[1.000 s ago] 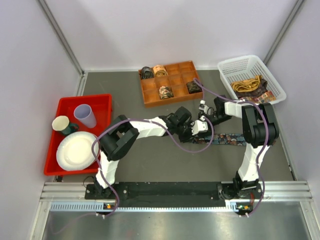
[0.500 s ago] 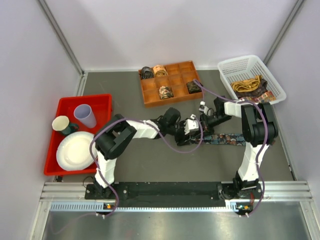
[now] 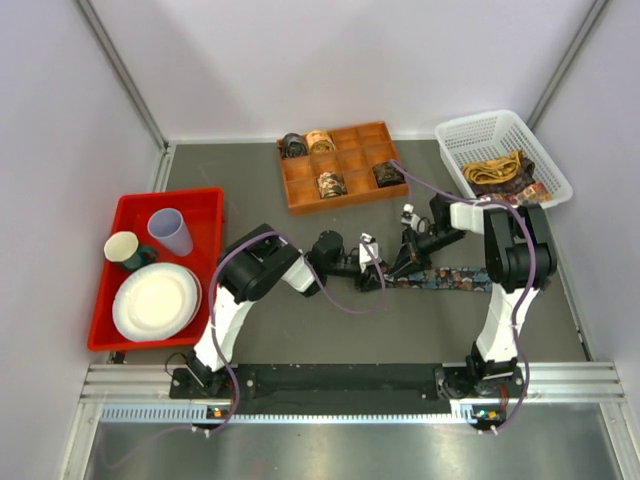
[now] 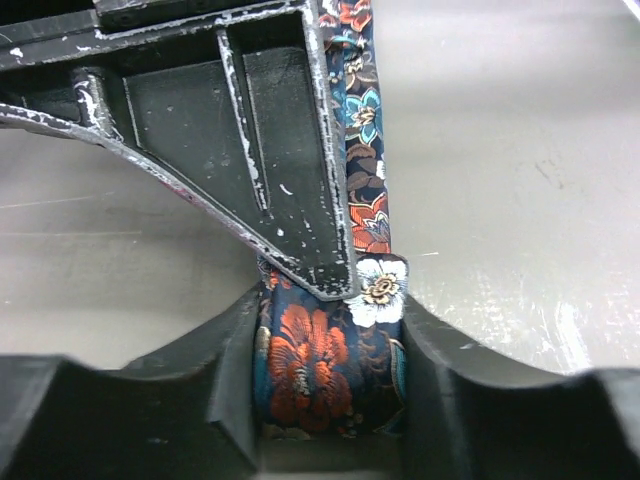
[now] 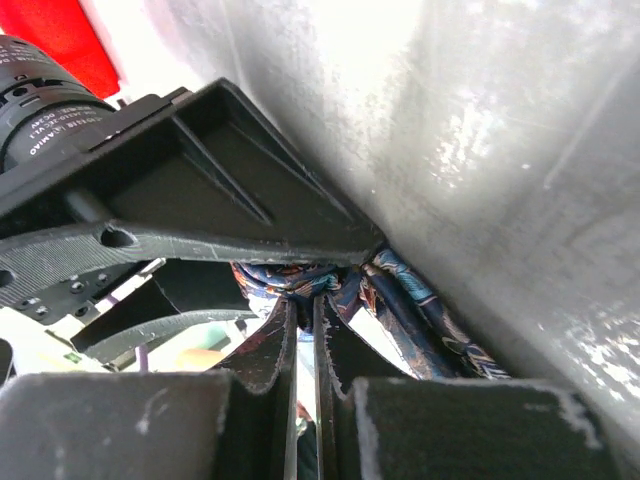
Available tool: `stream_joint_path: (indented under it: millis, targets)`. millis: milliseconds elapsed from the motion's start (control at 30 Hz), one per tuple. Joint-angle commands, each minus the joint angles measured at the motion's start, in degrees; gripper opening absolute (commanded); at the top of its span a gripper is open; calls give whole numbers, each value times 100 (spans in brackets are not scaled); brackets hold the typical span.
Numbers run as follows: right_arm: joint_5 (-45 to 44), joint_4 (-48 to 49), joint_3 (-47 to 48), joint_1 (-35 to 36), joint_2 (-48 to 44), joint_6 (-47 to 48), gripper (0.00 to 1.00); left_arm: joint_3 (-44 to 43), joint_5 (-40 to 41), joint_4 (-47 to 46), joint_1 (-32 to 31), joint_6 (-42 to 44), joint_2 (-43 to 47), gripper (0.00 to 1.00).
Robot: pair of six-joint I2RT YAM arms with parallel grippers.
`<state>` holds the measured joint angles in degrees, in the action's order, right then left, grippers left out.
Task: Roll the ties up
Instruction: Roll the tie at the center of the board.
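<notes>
A dark floral tie [image 3: 450, 277] lies flat along the table's middle right. Its left end is wound into a small coil [image 4: 325, 365]. My left gripper [image 3: 376, 268] is closing on that coil, its two jaws at the coil's sides [image 4: 330, 385]. My right gripper [image 3: 399, 264] meets it from the right, its fingers [image 5: 272, 345] nearly together and pinching the tie fabric [image 5: 300, 280] at the coil. The loose length of the tie [image 5: 420, 310] runs away to the right. In the left wrist view the right gripper's finger [image 4: 250, 130] overlaps the strip.
An orange compartment tray [image 3: 352, 136] at the back holds several rolled ties [image 3: 332, 184]. A white basket [image 3: 455, 135] at the back right holds unrolled ties [image 3: 498, 172]. A red tray [image 3: 200, 203] on the left holds two cups and a plate [image 3: 155, 301]. Purple cables loop over both arms.
My left gripper has stayed nearly in place with the coil while its wrist turned and its elbow swung in. More of the flat tie shows. The right gripper stayed close by it.
</notes>
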<state>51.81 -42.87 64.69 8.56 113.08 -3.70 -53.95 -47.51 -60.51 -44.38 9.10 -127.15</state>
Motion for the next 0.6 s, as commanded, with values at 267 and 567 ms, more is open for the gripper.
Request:
stream_joint_path:
  millis: [267, 567]
  targets:
    - [-2008, 455, -105, 32, -66, 107, 0, 763, 119, 1472, 44, 381, 393, 57]
    - [-2096, 499, -132, 111, -49, 98, 0, 360, 49, 1402, -44, 250, 200, 52]
